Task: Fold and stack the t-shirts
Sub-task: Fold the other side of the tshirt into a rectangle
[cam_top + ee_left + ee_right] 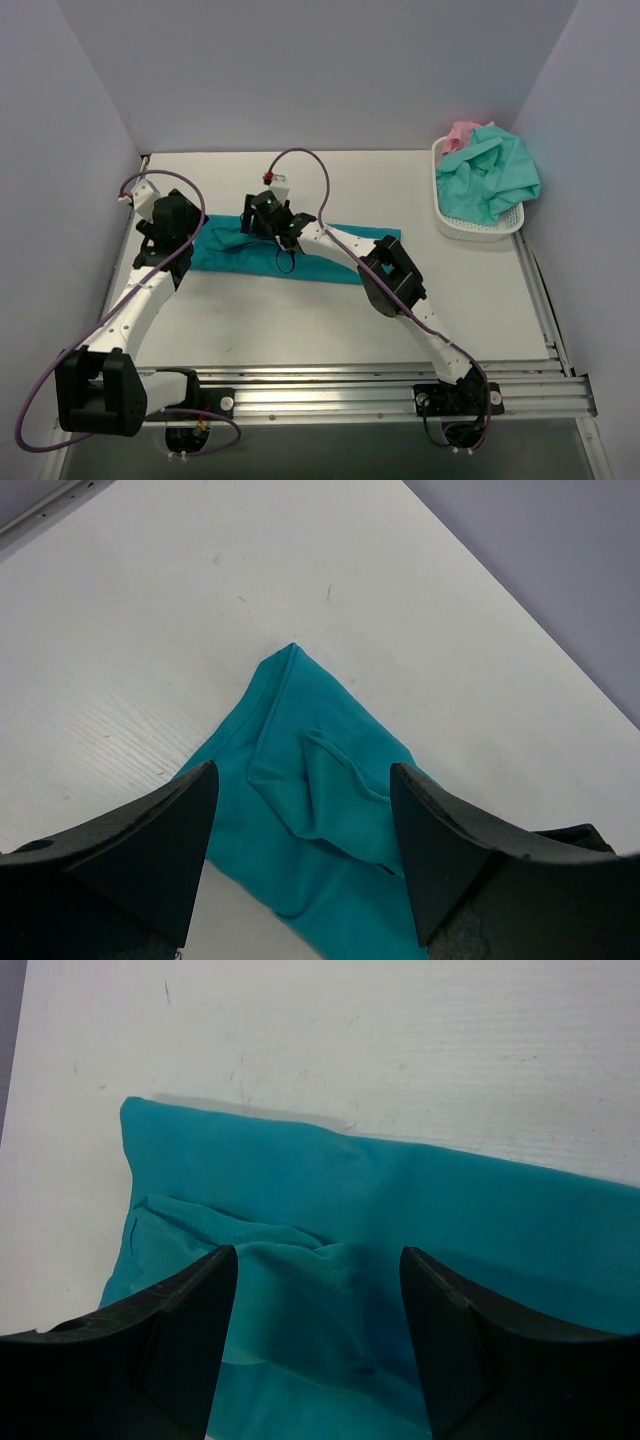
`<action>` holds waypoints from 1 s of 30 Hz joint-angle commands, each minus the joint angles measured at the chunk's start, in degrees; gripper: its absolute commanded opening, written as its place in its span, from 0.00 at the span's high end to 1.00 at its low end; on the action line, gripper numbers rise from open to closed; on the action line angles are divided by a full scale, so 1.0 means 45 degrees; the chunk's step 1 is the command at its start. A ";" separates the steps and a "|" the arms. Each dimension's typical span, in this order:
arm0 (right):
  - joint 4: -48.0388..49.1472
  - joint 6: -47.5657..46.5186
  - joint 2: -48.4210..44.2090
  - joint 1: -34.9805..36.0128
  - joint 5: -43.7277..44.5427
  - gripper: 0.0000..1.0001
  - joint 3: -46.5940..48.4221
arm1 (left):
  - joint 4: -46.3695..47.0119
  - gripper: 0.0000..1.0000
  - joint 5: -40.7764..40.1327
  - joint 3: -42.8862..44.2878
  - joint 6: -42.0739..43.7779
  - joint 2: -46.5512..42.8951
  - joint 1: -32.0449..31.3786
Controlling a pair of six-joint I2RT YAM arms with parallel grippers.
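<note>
The deep teal-blue t-shirt (330,262) lies folded into a long strip across the middle of the table. My left gripper (178,232) is open above the strip's left end; in the left wrist view (303,825) the cloth (320,780) shows wrinkled between its fingers. My right gripper (272,226) is open over the strip's left-centre; in the right wrist view (318,1305) the rumpled cloth (400,1200) lies just below it. A mint-green t-shirt (490,178) and a pink t-shirt (462,132) are heaped in the basket.
The white perforated basket (478,228) stands at the back right by the wall. Purple-grey walls close in the table on three sides. A metal rail (380,385) runs along the near edge. Purple cables loop above both arms.
</note>
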 commanded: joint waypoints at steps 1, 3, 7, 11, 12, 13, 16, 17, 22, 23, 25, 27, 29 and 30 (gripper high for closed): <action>-0.0151 0.0016 0.0059 0.0337 0.0223 0.40 0.0615 | 0.0103 0.22 -0.0200 -0.0047 -0.0065 -0.0418 0.0156; -0.0190 0.0016 0.0059 0.0396 0.0263 0.46 0.0615 | 0.0122 0.22 -0.0220 -0.0086 -0.0084 -0.0496 0.0195; -0.0307 -0.0023 0.0001 0.0553 0.0341 0.63 0.0577 | 0.0084 0.22 -0.0200 -0.0106 -0.0084 -0.0516 0.0254; -0.0288 -0.0082 -0.0155 0.0650 0.0438 0.73 0.0401 | 0.0064 0.22 -0.0181 -0.0144 -0.0084 -0.0613 0.0313; -0.0288 -0.0101 -0.0175 0.0651 0.0458 0.77 0.0342 | 0.0064 0.22 -0.0161 -0.0164 -0.0084 -0.0652 0.0313; -0.0288 -0.0101 -0.0175 0.0670 0.0458 0.78 0.0322 | 0.0064 0.22 -0.0161 -0.0164 -0.0084 -0.0653 0.0332; -0.0308 -0.0121 -0.0350 0.0748 0.0555 0.82 0.0088 | 0.0025 0.22 -0.0200 -0.0203 -0.0084 -0.0750 0.0351; -0.0308 -0.0140 -0.0467 0.0768 0.0594 0.83 0.0011 | 0.0044 0.22 -0.0181 -0.0223 -0.0084 -0.0770 0.0352; -0.0308 -0.0355 -0.1208 0.1119 0.1004 0.85 -0.0906 | 0.0005 0.22 -0.0181 -0.0262 -0.0084 -0.0887 0.0371; -0.0288 -0.0375 -0.1326 0.1177 0.1063 0.85 -0.1276 | 0.0044 0.22 -0.0161 -0.0262 -0.0084 -0.0907 0.0371; -0.0191 -0.0394 -0.1657 0.1373 0.1141 0.85 -0.1687 | 0.0025 0.22 -0.0200 -0.0281 -0.0084 -0.0926 0.0391; -0.0132 -0.0433 -0.1854 0.1548 0.1317 0.85 -0.2194 | 0.0063 0.22 -0.0181 -0.0262 -0.0084 -0.0907 0.0391; -0.0151 -0.0453 -0.2030 0.1822 0.1512 0.85 -0.2431 | 0.0083 0.22 -0.0161 -0.0281 -0.0084 -0.0887 0.0391; -0.0152 -0.0472 -0.2127 0.1919 0.1590 0.85 -0.2625 | 0.0083 0.22 -0.0181 -0.0281 -0.0084 -0.0868 0.0410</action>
